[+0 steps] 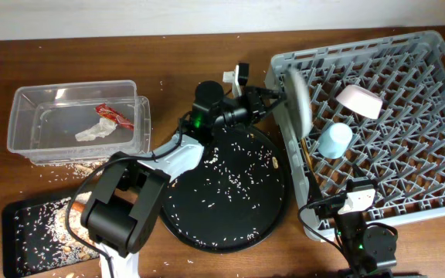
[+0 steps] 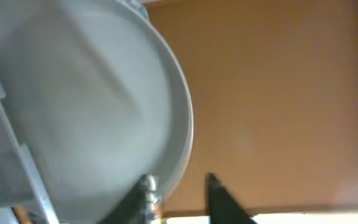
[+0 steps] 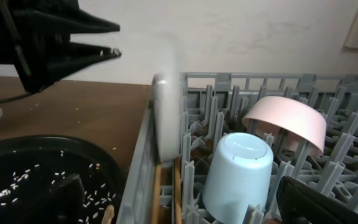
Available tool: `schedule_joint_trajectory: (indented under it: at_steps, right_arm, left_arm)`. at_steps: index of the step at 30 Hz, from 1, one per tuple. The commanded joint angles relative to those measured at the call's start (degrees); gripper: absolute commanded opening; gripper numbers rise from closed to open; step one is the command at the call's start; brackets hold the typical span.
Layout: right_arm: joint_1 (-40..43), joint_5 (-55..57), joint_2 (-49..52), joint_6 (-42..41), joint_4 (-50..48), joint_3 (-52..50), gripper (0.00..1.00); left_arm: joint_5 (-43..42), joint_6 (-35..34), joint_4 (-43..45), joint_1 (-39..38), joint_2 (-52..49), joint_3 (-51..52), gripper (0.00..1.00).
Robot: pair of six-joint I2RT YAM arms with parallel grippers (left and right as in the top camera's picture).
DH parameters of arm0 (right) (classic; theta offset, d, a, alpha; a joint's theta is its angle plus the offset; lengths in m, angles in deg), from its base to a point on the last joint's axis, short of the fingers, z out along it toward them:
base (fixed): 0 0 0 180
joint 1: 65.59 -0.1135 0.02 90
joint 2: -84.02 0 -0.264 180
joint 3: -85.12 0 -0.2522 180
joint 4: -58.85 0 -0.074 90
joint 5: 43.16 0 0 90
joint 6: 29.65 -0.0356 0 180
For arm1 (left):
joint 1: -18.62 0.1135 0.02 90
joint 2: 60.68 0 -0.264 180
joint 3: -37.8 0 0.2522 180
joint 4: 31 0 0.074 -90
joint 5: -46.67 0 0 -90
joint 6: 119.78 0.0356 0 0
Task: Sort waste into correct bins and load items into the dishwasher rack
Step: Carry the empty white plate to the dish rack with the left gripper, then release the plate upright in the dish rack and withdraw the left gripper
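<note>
Four items in rack (image 1: 408,116): plate (image 1: 298,96) upright on edge at left wall, pegs propping it; bowl (image 1: 360,100) and cup (image 1: 335,140) inverted; chopsticks (image 3: 166,193) below plate. Left gripper (image 2: 179,183) jaws apart around plate rim, likely releasing. Right gripper (image 1: 355,188) wide open, idle.

White plate (image 2: 86,106) beside parted hand (image 2: 178,182)

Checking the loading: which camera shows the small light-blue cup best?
The right wrist view: the small light-blue cup stands close in the foreground, base up, among the pegs of the large grey plastic rack. Overhead shows the cup small, from above. The left wrist view misses it.
</note>
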Motion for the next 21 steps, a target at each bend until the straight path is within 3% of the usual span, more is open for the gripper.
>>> schedule_joint_trajectory:
  at_steps: [1,5,9,12,15,18,21]
  right_arm:
    - [0.4,-0.3,-0.4,-0.3,0.0,-0.5,0.98]
    - [0.4,-0.3,-0.4,-0.3,0.0,-0.5,0.98]
    - [0.4,-0.3,-0.4,-0.3,0.0,-0.5,0.98]
    - [0.4,-0.3,-0.4,-0.3,0.0,-0.5,0.98]
    - [0.4,-0.3,-0.4,-0.3,0.0,-0.5,0.98]
    - [0.4,-0.3,-0.4,-0.3,0.0,-0.5,0.98]
    - [0.4,-0.3,-0.4,-0.3,0.0,-0.5,0.98]
  left_arm:
    - [-5.7,6.6,0.0,0.3,-0.2,-0.4,0.96]
    - [-8.1,10.2,-5.6,2.0,2.0,-1.4,0.99]
    - [-4.0,26.1,-27.2,4.7,9.6,-2.2,0.99]
    - [8.3,42.6,-52.1,6.2,18.5,-3.9,0.99]
    - [19.7,54.7,-67.3,6.4,27.7,-5.3,0.99]
    - [31.2,60.6,-79.2,5.7,38.1,-5.6,0.99]
    - [42.8,61.2,-93.3,5.7,49.1,-5.6,0.99]
